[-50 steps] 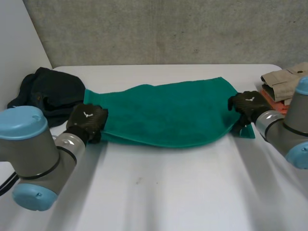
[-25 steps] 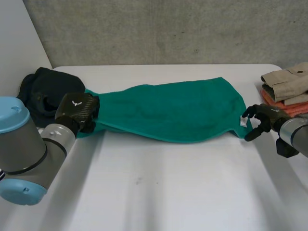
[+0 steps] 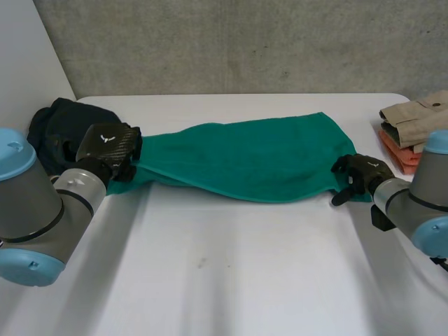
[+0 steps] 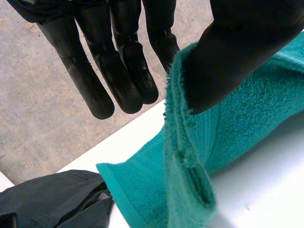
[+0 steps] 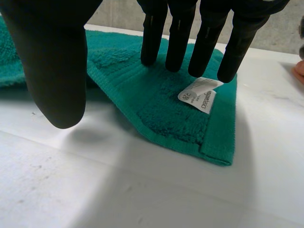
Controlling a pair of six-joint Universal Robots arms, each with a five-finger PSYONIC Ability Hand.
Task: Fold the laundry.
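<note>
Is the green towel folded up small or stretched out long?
Stretched out long: the green towel runs across the table, rumpled, one end pinched up by the left hand.

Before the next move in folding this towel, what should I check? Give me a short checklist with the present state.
1. Left hand pinches towel edge: ok.
2. Right hand holds its corner: not ok, fingers straight by the label, thumb apart.
3. Towel lies flat: not ok, rumpled.
4. Dark clothes clear of towel: cannot tell, they lie right beside its end.
5. Folded pile clear of towel: ok.
</note>
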